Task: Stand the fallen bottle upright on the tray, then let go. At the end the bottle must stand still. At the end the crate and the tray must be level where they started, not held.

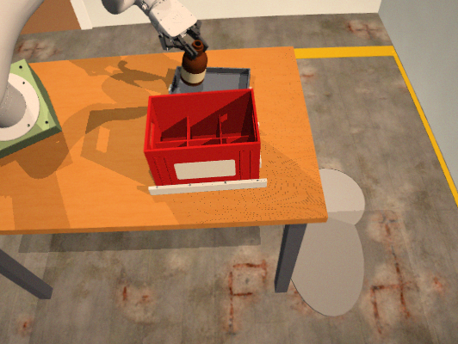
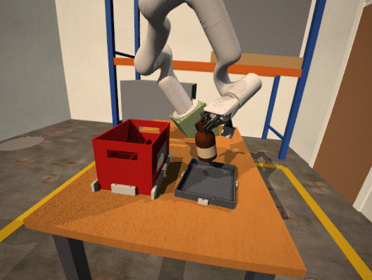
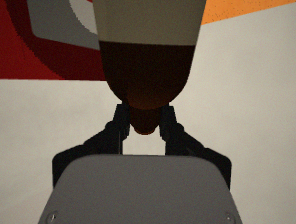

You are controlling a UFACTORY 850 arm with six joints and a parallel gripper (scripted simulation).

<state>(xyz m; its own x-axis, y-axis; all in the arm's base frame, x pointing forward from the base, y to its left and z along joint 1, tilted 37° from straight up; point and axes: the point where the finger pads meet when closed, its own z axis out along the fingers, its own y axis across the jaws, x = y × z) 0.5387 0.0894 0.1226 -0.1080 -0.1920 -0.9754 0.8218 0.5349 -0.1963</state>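
Above tray (image 2: 213,197), end-effector-held (image 2: 209,125) bottle (image 2: 205,146)

Bright, even light throws sharp shadows across the table (image 1: 86,181); wrist view slightly soft.
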